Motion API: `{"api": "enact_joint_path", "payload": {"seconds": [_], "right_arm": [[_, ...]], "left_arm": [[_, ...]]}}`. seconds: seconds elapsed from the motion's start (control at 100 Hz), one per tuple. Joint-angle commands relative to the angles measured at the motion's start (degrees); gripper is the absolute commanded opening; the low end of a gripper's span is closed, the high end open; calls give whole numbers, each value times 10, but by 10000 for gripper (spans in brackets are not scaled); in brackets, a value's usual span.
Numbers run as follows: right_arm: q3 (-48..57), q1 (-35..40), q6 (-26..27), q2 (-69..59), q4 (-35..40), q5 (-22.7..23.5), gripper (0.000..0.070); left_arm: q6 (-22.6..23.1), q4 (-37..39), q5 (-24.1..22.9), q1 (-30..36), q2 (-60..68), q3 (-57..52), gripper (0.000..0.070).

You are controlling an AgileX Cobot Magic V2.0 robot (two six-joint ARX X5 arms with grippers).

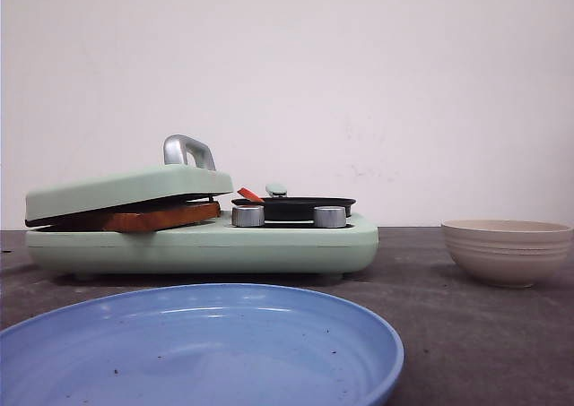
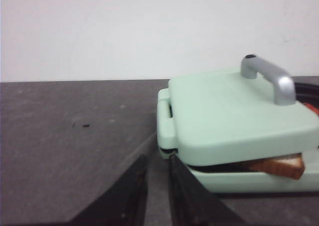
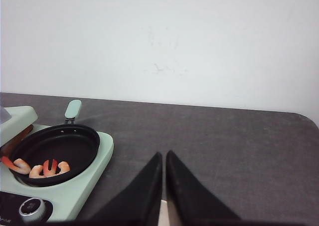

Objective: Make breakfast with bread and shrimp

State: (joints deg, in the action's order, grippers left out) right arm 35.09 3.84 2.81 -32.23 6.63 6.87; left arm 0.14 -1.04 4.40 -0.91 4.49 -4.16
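Note:
A slice of bread (image 1: 161, 216) with a brown crust lies inside the mint-green breakfast maker (image 1: 269, 245), under its nearly closed lid (image 1: 126, 189). One corner of the bread (image 2: 281, 165) pokes out below the lid (image 2: 234, 111). The shrimp (image 3: 37, 168), several pink-orange curled pieces, lie in the black pan (image 3: 65, 146) on the maker's right half. From the front only a red sliver of shrimp (image 1: 249, 194) shows above the pan (image 1: 296, 209). My left gripper (image 2: 157, 158) hovers just left of the maker, jaws close together and empty. My right gripper (image 3: 164, 154) is shut, right of the pan. Neither gripper appears in the front view.
A large blue plate (image 1: 197, 352) sits at the table's near edge in front of the maker. A beige bowl (image 1: 507, 249) stands to the right. The lid carries a silver handle (image 1: 188, 149), and two silver knobs (image 1: 247, 215) sit on the maker's front.

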Motion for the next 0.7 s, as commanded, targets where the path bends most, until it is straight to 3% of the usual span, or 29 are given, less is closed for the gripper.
{"api": "enact_joint_path", "payload": {"seconds": [0.0, 0.51, 0.69], "right_arm": [[7, 2, -3, -2, -6, 0, 6], [7, 2, -3, -2, -6, 0, 6], [7, 2, -3, -2, -6, 0, 5]], "left_arm": [[-14, 6, -1, -3, -9, 13, 0], [-17, -97, -7, -13, -43, 34, 0], [-17, -97, -12, -13, -43, 34, 0]]}}
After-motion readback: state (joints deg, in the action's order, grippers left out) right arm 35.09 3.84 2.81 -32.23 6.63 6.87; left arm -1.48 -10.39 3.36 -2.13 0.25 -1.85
